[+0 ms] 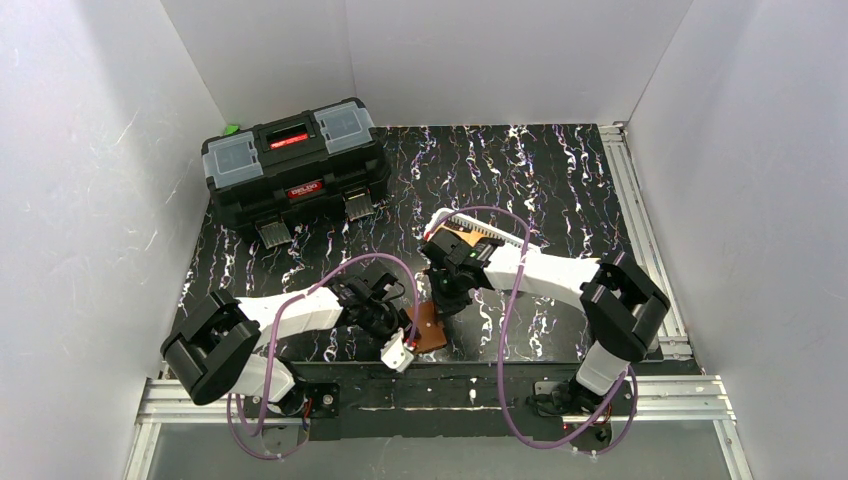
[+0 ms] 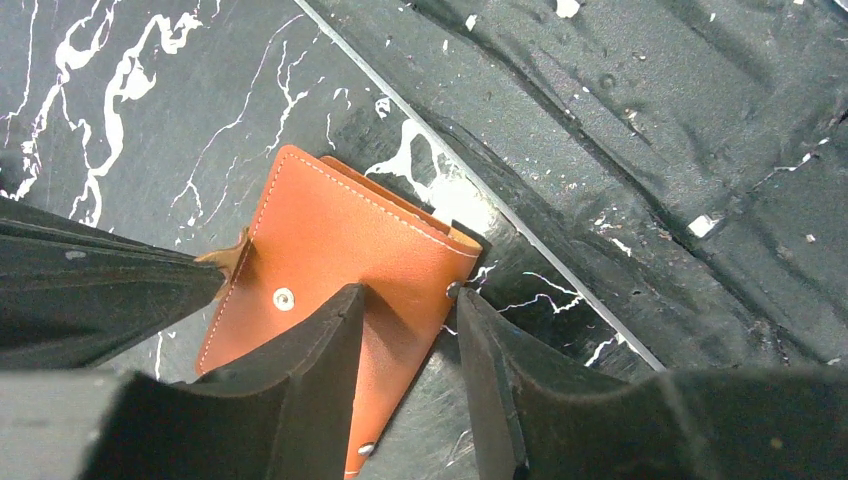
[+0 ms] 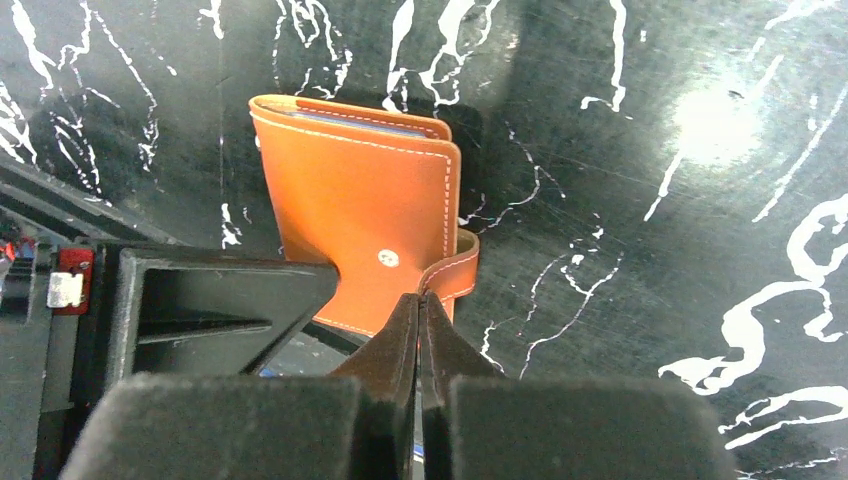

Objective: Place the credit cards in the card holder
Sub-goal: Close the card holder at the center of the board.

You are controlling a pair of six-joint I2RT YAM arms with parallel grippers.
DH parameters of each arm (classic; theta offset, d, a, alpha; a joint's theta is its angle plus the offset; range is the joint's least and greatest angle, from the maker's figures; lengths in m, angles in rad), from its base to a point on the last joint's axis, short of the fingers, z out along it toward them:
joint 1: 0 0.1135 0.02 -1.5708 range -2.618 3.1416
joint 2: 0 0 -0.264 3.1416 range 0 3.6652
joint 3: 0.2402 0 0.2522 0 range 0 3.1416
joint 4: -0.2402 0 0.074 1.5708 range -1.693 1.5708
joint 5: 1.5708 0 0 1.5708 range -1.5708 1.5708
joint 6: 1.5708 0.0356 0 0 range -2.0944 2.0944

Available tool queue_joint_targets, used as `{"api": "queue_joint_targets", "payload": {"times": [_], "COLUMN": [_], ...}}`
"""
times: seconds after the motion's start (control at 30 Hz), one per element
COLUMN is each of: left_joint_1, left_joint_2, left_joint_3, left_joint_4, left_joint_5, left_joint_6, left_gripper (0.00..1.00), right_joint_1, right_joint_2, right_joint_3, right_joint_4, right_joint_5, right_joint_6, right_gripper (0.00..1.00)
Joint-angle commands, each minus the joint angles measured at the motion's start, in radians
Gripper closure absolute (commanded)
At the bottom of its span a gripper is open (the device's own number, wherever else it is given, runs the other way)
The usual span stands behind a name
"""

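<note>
Right gripper (image 3: 420, 305) clenched, tips at the snap tab (image 3: 462, 270) of the card holder (image 3: 350, 190); cannot tell whether leather is pinched. Left gripper (image 2: 408, 298) parted, straddling the card holder's side edge. Card holder lies folded at the middle of the table's (image 1: 560, 190) near edge. Step, as judged: opening it. Next calls for pinning one cover while the flap lifts.

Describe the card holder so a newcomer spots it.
On the black marbled table, ignore the toolbox at far left; look at the middle of the near edge. The card holder lies there: small orange-brown leather, white stitching, metal snap, unlike the white slotted basket behind.
</note>
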Motion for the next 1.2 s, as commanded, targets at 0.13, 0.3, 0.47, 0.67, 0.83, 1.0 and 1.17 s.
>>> {"api": "queue_joint_targets", "payload": {"times": [0.13,0.3,0.47,0.67,0.83,1.0,1.17], "left_joint_1": [-0.014,-0.015,-0.016,-0.016,-0.018,-0.018,-0.018], "left_joint_2": [0.022,0.022,0.021,0.02,0.018,0.016,0.016], "left_joint_3": [-0.01,-0.009,-0.009,-0.006,-0.007,-0.008,-0.008], "left_joint_4": [-0.101,-0.1,-0.101,-0.104,-0.104,-0.102,-0.096], "left_joint_5": [-0.036,-0.038,-0.039,-0.044,-0.043,-0.044,-0.045], "left_joint_6": [-0.02,-0.024,-0.028,-0.029,-0.031,-0.031,-0.034], "left_gripper": [0.63,0.64,0.64,0.65,0.66,0.67,0.67], "right_joint_1": [0.001,0.001,0.001,0.001,0.0,0.001,0.001], "right_joint_2": [0.018,0.038,0.066,0.072,0.069,0.08,0.094], "right_joint_3": [0.003,0.0,0.007,0.008,0.012,0.025,0.033], "right_joint_4": [0.091,0.1,0.092,0.1,0.108,0.108,0.109], "right_joint_5": [-0.122,-0.143,-0.149,-0.153,-0.152,-0.156,-0.161], "right_joint_6": [-0.036,-0.041,-0.041,-0.041,-0.041,-0.041,-0.041], "right_gripper": [0.99,0.99,0.99,0.99,0.99,0.99,0.99]}}
